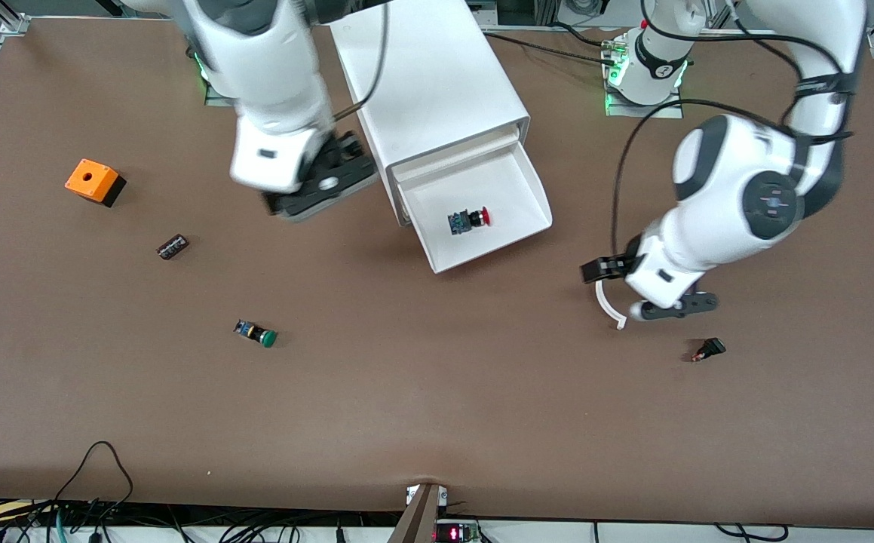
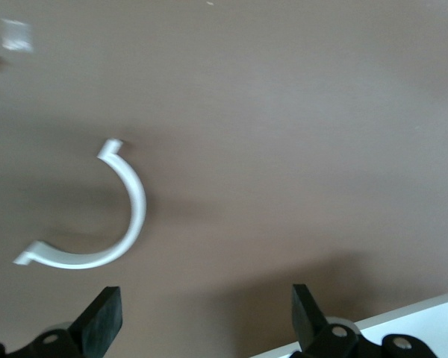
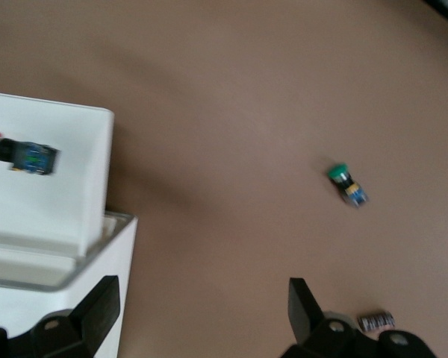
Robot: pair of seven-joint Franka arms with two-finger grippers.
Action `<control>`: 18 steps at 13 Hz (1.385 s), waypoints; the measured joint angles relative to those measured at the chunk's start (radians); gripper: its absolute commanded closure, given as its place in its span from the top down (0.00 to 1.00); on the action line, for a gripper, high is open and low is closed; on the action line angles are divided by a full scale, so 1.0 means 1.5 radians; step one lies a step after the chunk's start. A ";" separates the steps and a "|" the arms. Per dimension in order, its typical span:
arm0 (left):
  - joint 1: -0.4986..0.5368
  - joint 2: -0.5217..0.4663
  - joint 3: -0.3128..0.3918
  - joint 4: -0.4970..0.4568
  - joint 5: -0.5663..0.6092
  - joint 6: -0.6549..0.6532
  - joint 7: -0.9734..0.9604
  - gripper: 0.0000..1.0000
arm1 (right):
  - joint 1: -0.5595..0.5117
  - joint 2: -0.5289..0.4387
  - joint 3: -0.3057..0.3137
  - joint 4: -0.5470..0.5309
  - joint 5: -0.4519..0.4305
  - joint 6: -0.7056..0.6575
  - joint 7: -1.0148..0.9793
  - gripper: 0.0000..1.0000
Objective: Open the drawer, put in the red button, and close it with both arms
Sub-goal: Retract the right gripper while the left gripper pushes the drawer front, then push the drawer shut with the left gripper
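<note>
The white drawer (image 1: 516, 177) stands pulled out of the white cabinet (image 1: 429, 75). The red button (image 1: 470, 219) lies on its side in the drawer, and it also shows in the right wrist view (image 3: 22, 155). My right gripper (image 1: 316, 188) is open and empty, over the table beside the cabinet toward the right arm's end; its open fingers (image 3: 97, 307) frame bare table. My left gripper (image 1: 636, 290) is open and empty, over the table toward the left arm's end, apart from the drawer; its fingers (image 2: 104, 322) are wide apart.
A white curved strip (image 1: 608, 305) lies by the left gripper. A green-capped switch (image 1: 257, 333), a small dark part (image 1: 173, 246) and an orange box (image 1: 93, 181) lie toward the right arm's end. A small black part (image 1: 708, 349) lies near the left gripper.
</note>
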 measured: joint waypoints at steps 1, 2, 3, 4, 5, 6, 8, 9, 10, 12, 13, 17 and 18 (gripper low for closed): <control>-0.025 0.009 0.000 0.000 0.004 0.026 -0.055 1.00 | -0.032 -0.001 -0.002 -0.001 0.000 -0.016 0.001 1.00; -0.050 0.019 -0.001 0.000 0.013 0.053 -0.109 1.00 | -0.065 -0.001 -0.002 -0.002 0.000 -0.024 0.001 1.00; -0.075 0.029 -0.001 0.000 0.024 0.073 -0.157 1.00 | -0.095 -0.003 -0.002 -0.003 0.000 -0.036 0.001 1.00; -0.098 0.040 -0.001 0.000 0.034 0.086 -0.198 1.00 | -0.118 -0.005 -0.002 -0.004 0.000 -0.057 0.001 1.00; -0.120 0.051 -0.001 0.000 0.041 0.099 -0.233 1.00 | -0.138 -0.007 -0.002 -0.005 0.000 -0.074 0.002 1.00; -0.140 0.065 -0.001 -0.001 0.060 0.119 -0.266 1.00 | -0.159 -0.009 -0.002 -0.005 0.000 -0.078 0.002 1.00; -0.171 0.095 -0.001 -0.001 0.118 0.151 -0.334 1.00 | -0.219 -0.017 0.005 -0.005 0.000 -0.079 0.001 1.00; -0.182 0.107 -0.001 -0.001 0.137 0.157 -0.351 1.00 | -0.261 -0.022 0.020 -0.005 0.000 -0.079 -0.005 1.00; -0.190 0.116 -0.001 -0.001 0.144 0.159 -0.358 1.00 | -0.312 -0.028 0.046 -0.005 0.000 -0.078 -0.021 1.00; -0.196 0.120 -0.001 -0.004 0.150 0.159 -0.360 1.00 | -0.424 -0.048 0.117 -0.008 0.000 -0.078 -0.052 1.00; -0.197 0.120 -0.001 -0.004 0.151 0.159 -0.357 1.00 | -0.474 -0.061 0.146 -0.013 0.000 -0.076 -0.072 1.00; -0.196 0.127 -0.017 -0.006 0.138 0.106 -0.322 1.00 | -0.578 -0.132 0.203 -0.080 -0.005 -0.058 -0.149 1.00; -0.196 0.127 -0.023 -0.004 0.130 0.090 -0.321 1.00 | -0.583 -0.145 0.211 -0.089 -0.019 -0.057 -0.156 1.00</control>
